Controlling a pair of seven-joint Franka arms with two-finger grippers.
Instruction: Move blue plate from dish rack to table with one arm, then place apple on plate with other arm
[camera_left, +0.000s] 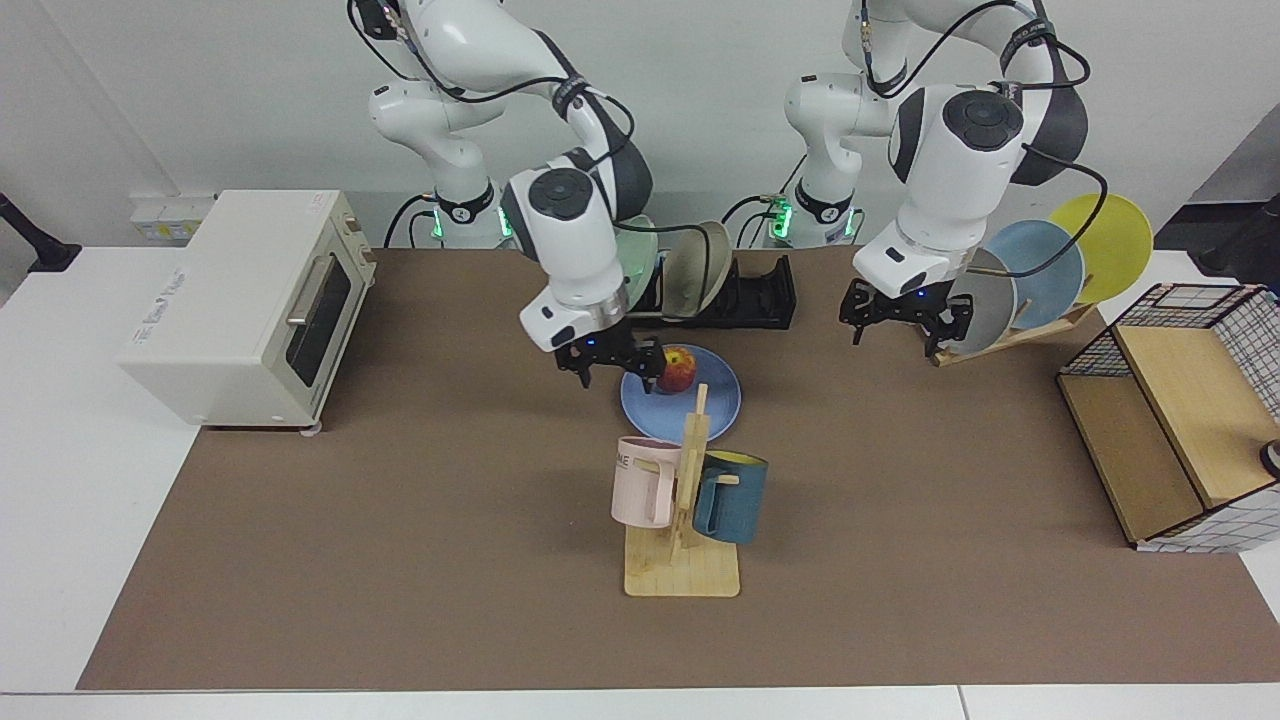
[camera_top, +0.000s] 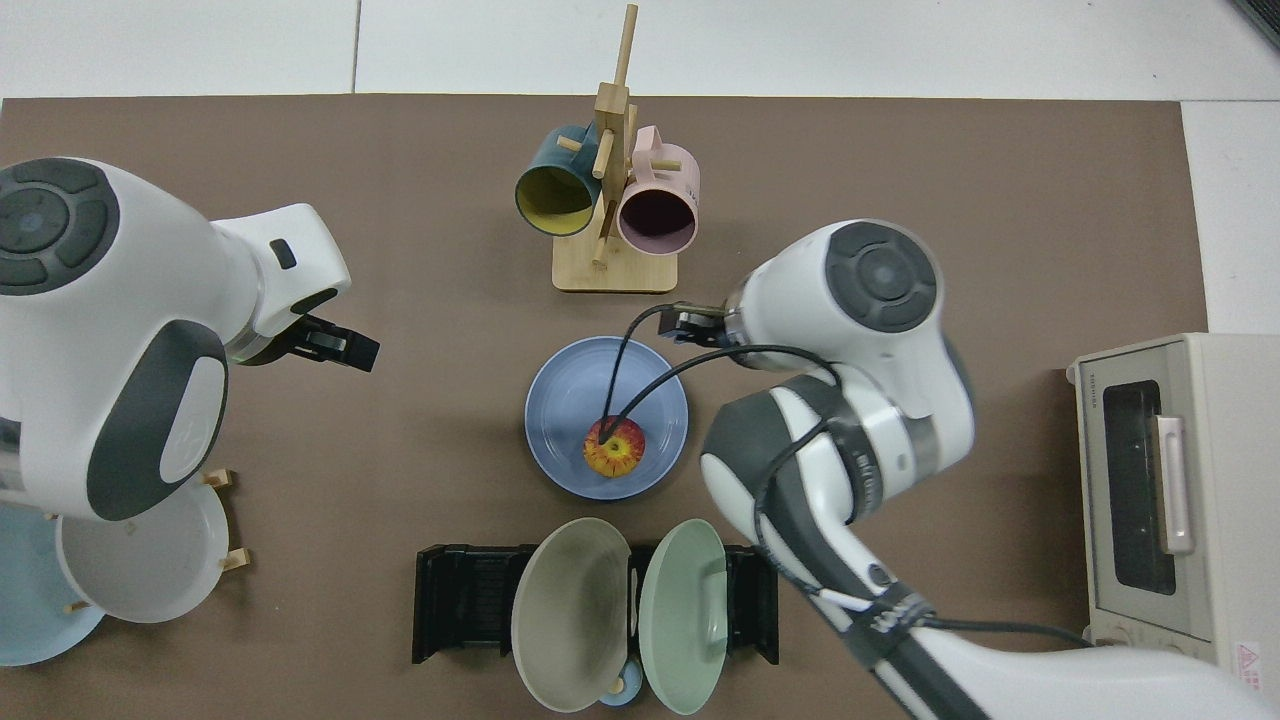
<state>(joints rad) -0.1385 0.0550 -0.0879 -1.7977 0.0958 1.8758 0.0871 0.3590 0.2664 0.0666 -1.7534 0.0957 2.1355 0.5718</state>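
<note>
The blue plate (camera_left: 705, 408) lies flat on the brown mat of the table (camera_left: 400, 500), in front of the black dish rack (camera_left: 762, 292). The apple (camera_left: 678, 369) rests on the plate, on the side toward the rack (camera_top: 465, 600); from above the apple (camera_top: 614, 447) and plate (camera_top: 570, 395) show uncovered. My right gripper (camera_left: 615, 372) hangs open and empty just beside the apple, clear of it. In the top view its black fingers show past its wrist. My left gripper (camera_left: 903, 325) hovers open and empty by the wooden plate stand, far from the plate.
The rack holds a beige dish (camera_left: 695, 268) and a pale green one (camera_top: 683, 615). A mug tree (camera_left: 685, 500) stands close in front of the plate. A toaster oven (camera_left: 240, 300), a wooden stand with grey, sky-blue and yellow plates (camera_left: 1040, 270) and a wire shelf (camera_left: 1170, 420) line the sides.
</note>
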